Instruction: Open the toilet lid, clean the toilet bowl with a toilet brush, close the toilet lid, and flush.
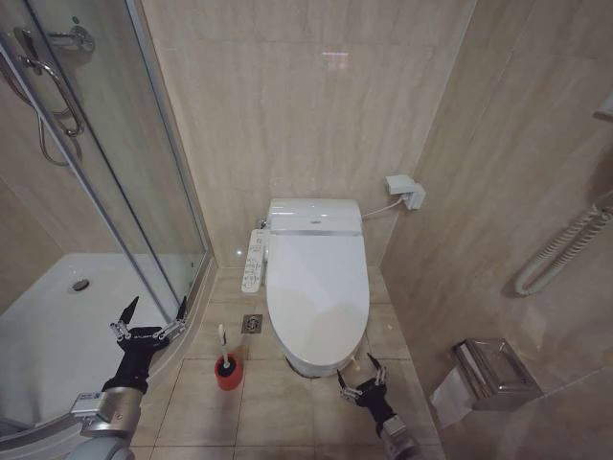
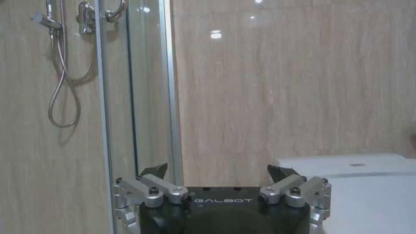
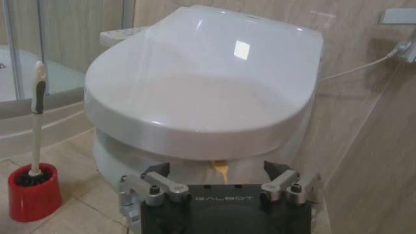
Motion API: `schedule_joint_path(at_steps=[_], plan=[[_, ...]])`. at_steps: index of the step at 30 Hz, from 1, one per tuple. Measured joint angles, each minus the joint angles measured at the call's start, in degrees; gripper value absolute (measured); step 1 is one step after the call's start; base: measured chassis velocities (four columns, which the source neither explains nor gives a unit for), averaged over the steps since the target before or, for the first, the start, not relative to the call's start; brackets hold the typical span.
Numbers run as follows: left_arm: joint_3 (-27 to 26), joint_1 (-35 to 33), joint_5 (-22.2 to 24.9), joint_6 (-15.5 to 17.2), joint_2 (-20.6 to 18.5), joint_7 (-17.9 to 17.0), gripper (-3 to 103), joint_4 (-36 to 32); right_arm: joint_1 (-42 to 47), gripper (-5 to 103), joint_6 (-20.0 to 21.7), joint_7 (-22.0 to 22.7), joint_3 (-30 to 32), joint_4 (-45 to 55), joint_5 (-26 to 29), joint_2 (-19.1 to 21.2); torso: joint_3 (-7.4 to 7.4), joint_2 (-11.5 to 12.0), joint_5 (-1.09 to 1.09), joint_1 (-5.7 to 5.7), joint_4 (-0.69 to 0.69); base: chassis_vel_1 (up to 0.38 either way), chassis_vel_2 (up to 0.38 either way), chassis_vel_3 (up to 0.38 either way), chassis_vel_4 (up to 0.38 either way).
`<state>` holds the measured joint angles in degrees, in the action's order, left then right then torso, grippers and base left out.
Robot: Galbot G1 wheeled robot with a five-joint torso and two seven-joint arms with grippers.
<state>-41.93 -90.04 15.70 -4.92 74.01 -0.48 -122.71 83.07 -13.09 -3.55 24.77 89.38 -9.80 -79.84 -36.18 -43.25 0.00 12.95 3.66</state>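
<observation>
White glossy oval toilet lid [image 1: 316, 287] lay closed, hiding the bowl; yellow strap [image 3: 221, 168] half-hidden. Left gripper [image 1: 151, 314] and right gripper [image 1: 362, 372] splayed, holding nothing.

This is a small tiled bathroom, walled and floored in beige stone-look tile, with a floor drain [image 1: 252, 324] set in the tiles. A white toilet with its toilet lid [image 1: 317, 287] shut stands against the back wall, a button-panel strip [image 1: 254, 259] along its side and a toilet brush [image 1: 225, 356] in a red cup on the floor next to it. A glass-walled shower enclosure [image 1: 115, 172] with a hose and white tray fills one corner, and a metal paper holder [image 1: 493, 372] hangs on the opposite wall.
</observation>
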Motion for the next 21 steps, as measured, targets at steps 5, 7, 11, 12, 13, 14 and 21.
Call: schedule_joint_path(at_steps=[5, 7, 11, 12, 13, 14, 21], plan=[[0.00, 0.00, 0.00, 0.00, 0.00, 0.00, 100, 0.00, -0.43, 88, -0.18, -0.08, -0.01, -0.85, 0.04, 0.16, 0.00, 0.00, 0.00, 0.00, 0.00, 0.000, 0.000, 0.000, 0.000], [0.00, 0.00, 0.00, 0.00, 0.00, 0.00, 100, 0.00, -0.51, 88, -0.24, -0.08, -0.01, -0.96, 0.05, 0.20, 0.00, 0.00, 0.00, 0.00, 0.00, 0.000, 0.000, 0.000, 0.000], [0.00, 0.00, 0.00, 0.00, 0.00, 0.00, 100, 0.00, -0.76, 61, -0.36, -0.04, -0.01, -1.15, 0.17, 0.38, 0.00, 0.00, 0.00, 0.00, 0.00, 0.000, 0.000, 0.000, 0.000], [0.00, 0.00, 0.00, 0.00, 0.00, 0.00, 100, 0.00, -0.83, 61, -0.38, -0.04, 0.00, -1.17, 0.19, 0.45, 0.00, 0.00, 0.00, 0.00, 0.00, 0.000, 0.000, 0.000, 0.000], [0.00, 0.00, 0.00, 0.00, 0.00, 0.00, 100, 0.00, -0.87, 61, -0.42, -0.03, 0.00, -1.19, 0.20, 0.51, 0.00, 0.00, 0.00, 0.00, 0.00, 0.000, 0.000, 0.000, 0.000], [0.00, 0.00, 0.00, 0.00, 0.00, 0.00, 100, 0.00, -0.87, 61, -0.42, -0.03, 0.00, -1.19, 0.20, 0.51, 0.00, 0.00, 0.00, 0.00, 0.00, 0.000, 0.000, 0.000, 0.000], [0.00, 0.00, 0.00, 0.00, 0.00, 0.00, 100, 0.00, -1.31, 34, -0.79, 0.00, 0.20, -1.99, 0.50, 0.63, 0.00, 0.00, 0.00, 0.00, 0.00, 0.000, 0.000, 0.000, 0.000]])
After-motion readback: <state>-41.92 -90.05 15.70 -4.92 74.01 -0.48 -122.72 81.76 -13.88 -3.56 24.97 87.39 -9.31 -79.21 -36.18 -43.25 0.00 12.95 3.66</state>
